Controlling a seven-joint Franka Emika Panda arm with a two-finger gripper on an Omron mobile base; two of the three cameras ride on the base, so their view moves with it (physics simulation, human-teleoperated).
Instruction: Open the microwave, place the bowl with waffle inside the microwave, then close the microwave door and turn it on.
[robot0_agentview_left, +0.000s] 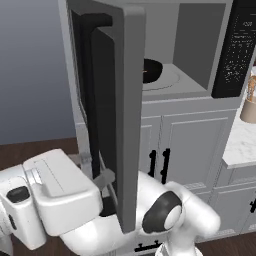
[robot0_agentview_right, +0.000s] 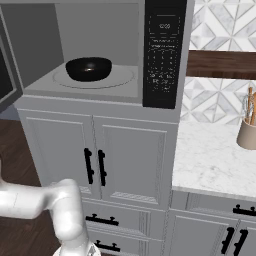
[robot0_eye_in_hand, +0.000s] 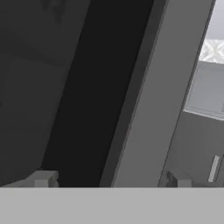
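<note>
The microwave (robot0_agentview_right: 100, 20) stands open, its keypad panel (robot0_agentview_right: 162, 50) on the right. On the glass turntable (robot0_agentview_right: 122, 77) inside sits the black bowl (robot0_agentview_right: 88, 68) (robot0_agentview_left: 152, 70). A sliver of orange-brown waffle (robot0_agentview_left: 145, 73) shows in the bowl. The microwave door (robot0_agentview_left: 125, 100) (robot0_eye_in_hand: 148, 109) is swung far out, edge-on to the left base view, its black bar handle (robot0_agentview_left: 89, 90) on the outer face. My gripper (robot0_agentview_left: 106, 179) (robot0_eye_in_hand: 109, 181) is low at the door's outer side, close to its lower edge. It is open, and its fingertips (robot0_eye_in_hand: 43, 179) stand wide apart with nothing held.
Grey cabinet doors (robot0_agentview_right: 130, 160) with short black handles (robot0_agentview_right: 95, 166) stand under the microwave. A marble counter (robot0_agentview_right: 215, 160) extends to the right with a beige utensil holder (robot0_agentview_right: 247, 132). The open door juts out over the arm's base and elbow (robot0_agentview_left: 162, 212).
</note>
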